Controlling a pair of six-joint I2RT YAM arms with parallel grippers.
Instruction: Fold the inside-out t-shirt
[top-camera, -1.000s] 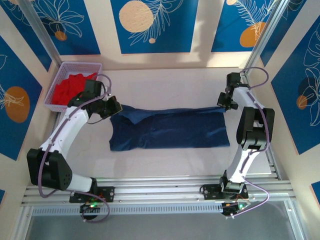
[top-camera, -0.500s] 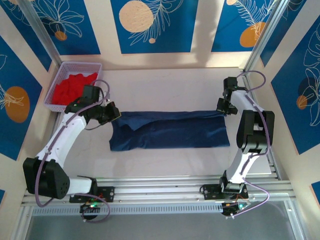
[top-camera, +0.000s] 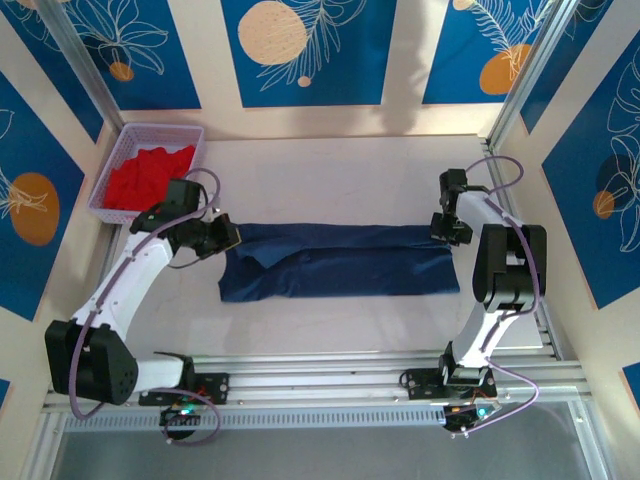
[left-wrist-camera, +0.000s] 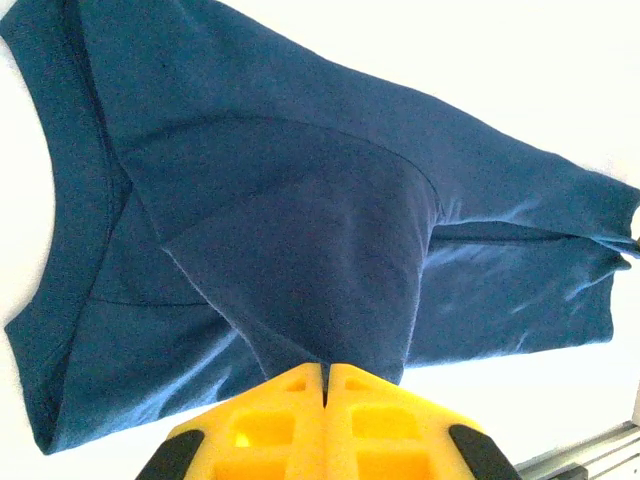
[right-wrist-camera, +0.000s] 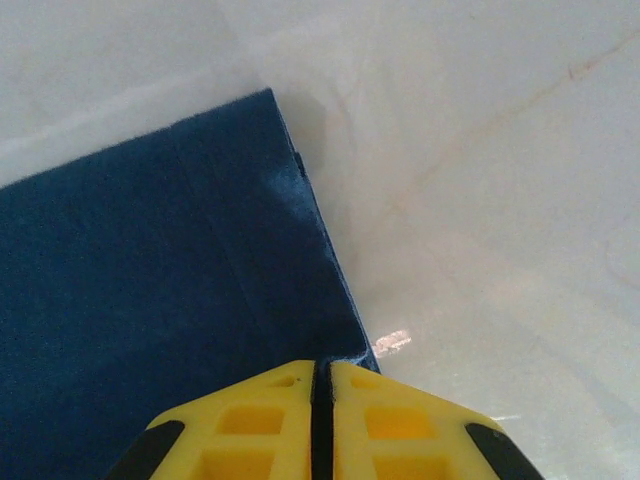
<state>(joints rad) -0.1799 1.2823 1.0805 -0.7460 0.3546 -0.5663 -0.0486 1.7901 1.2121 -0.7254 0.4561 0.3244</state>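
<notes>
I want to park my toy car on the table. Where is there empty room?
Widest bare patch: between the t-shirt and the back wall, right of the basket. Thinner strip: between the shirt and the near rail. Crowded at both shirt ends, where the left gripper and right gripper pinch it.

T-shirt (top-camera: 340, 262) plain navy. Garment (top-camera: 145, 178) at 10 o'clock bright red, in lilac basket (top-camera: 160, 128). Table (top-camera: 330, 170) off-white. Wall panels (top-camera: 300, 50) blue w/ orange discs, white leaf outlines. Left gripper (left-wrist-camera: 327, 380) & right gripper (right-wrist-camera: 322, 372) yellow.

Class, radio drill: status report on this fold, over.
Left gripper shut on t-shirt; right gripper shut on its corner. T-shirt stretched between them. Basket well clear.
</notes>
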